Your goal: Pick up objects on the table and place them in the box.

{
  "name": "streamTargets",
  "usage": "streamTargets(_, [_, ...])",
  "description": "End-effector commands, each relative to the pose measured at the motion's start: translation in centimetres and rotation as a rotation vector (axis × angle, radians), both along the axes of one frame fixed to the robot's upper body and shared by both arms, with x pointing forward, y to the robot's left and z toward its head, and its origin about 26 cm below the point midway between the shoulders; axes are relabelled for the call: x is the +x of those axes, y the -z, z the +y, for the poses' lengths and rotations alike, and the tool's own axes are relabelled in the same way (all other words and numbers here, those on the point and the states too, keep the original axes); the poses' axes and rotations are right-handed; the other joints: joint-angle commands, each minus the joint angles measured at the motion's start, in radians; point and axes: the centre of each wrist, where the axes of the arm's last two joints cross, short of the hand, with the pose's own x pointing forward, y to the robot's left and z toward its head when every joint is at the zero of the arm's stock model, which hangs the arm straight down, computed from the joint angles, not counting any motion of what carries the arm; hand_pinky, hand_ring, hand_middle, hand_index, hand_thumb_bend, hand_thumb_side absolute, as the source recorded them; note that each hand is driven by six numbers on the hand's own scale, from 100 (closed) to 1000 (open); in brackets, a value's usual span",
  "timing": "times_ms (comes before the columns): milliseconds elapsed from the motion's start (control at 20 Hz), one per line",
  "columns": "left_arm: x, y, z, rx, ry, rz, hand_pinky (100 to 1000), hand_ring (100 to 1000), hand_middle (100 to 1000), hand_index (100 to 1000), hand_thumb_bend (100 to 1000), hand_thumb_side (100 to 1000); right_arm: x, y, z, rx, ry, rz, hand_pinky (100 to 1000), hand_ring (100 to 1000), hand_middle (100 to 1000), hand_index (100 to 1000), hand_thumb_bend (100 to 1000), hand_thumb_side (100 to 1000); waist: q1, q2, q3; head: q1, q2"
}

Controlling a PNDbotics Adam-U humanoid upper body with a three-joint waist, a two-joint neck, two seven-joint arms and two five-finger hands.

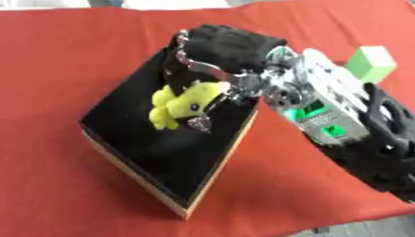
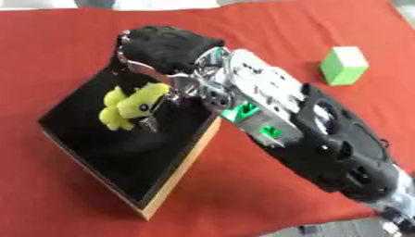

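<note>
Red cloth [image 1: 65, 60] is covering the table, and a box [image 1: 162, 152] with a black lining and pale wooden sides is sitting on it, turned at an angle. Reaching in from the right, the robot's right hand [image 1: 231, 48] is hanging over the far part of the box, its fingers [image 1: 194, 85] curling down round a yellow soft toy [image 1: 185, 102] and pinching it. That toy is sitting above the black lining, inside the box's outline; whether it is touching the floor of the box I cannot tell. The silver and black forearm [image 2: 275, 120] is crossing the box's right rim, hiding that corner. A green cube [image 2: 343, 65] is lying well apart on the cloth, to the right of the arm, with nothing near it.
</note>
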Motion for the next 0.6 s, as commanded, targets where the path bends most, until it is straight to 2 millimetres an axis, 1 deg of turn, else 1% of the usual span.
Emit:
streamTargets(50, [-0.23,-0.72,-0.04,0.007,0.006,-0.024,531,837,692,799,100,460,-0.41,-0.30,0.13,0.004,0.021,-0.046,368,414,438,508,100,100,0.003,-0.013,0.003,-0.005,0.005])
streamTargets(150, [-0.23,-0.72,-0.05,0.007,0.007,-0.024,531,837,692,799,100,461,-0.48,-0.10,0.29,-0.005,0.013,-0.042,416,449,463,546,109,100,0.002,-0.011,0.003,-0.007,0.006])
streamTargets(200, [-0.22,-0.72,-0.07,0.007,0.007,-0.024,531,837,692,799,100,462,-0.52,0.01,0.38,-0.018,0.004,-0.038,465,478,483,577,175,100,0.002,-0.010,0.004,-0.007,0.006])
streamTargets(250, [-0.22,-0.72,-0.07,0.007,0.008,-0.024,531,838,692,799,100,462,-0.56,0.10,0.45,-0.036,-0.005,-0.033,483,489,493,586,158,100,0.002,-0.009,0.004,-0.007,0.006])
streamTargets(300, [-0.22,-0.73,-0.08,0.008,0.008,-0.024,531,838,692,799,100,462,-0.59,0.21,0.52,-0.060,-0.016,-0.024,546,540,535,623,198,122,0.001,-0.009,0.005,-0.008,0.006])
streamTargets(350, [-0.21,-0.74,-0.08,0.008,0.009,-0.024,531,838,692,799,100,462,-0.61,0.29,0.55,-0.087,-0.026,-0.014,564,558,551,634,213,156,0.001,-0.009,0.007,-0.008,0.005])
streamTargets(400, [-0.21,-0.74,-0.08,0.008,0.009,-0.024,531,838,692,799,100,462,-0.61,0.34,0.56,-0.112,-0.036,-0.007,626,632,616,681,265,246,0.001,-0.008,0.008,-0.008,0.006])
streamTargets(450, [-0.22,-0.74,-0.07,0.008,0.008,-0.024,531,838,692,799,100,461,-0.60,0.34,0.53,-0.138,-0.046,-0.002,651,671,650,703,287,279,0.000,-0.008,0.011,-0.008,0.006])
streamTargets(500, [-0.22,-0.74,-0.06,0.008,0.008,-0.024,531,838,692,799,100,462,-0.58,0.30,0.48,-0.157,-0.052,0.000,694,739,728,760,301,337,0.000,-0.008,0.012,-0.008,0.006])
streamTargets(600, [-0.22,-0.73,-0.06,0.007,0.008,-0.024,531,837,692,799,100,460,-0.52,0.14,0.38,-0.184,-0.058,0.002,753,814,802,831,326,412,0.000,-0.009,0.015,-0.008,0.006])
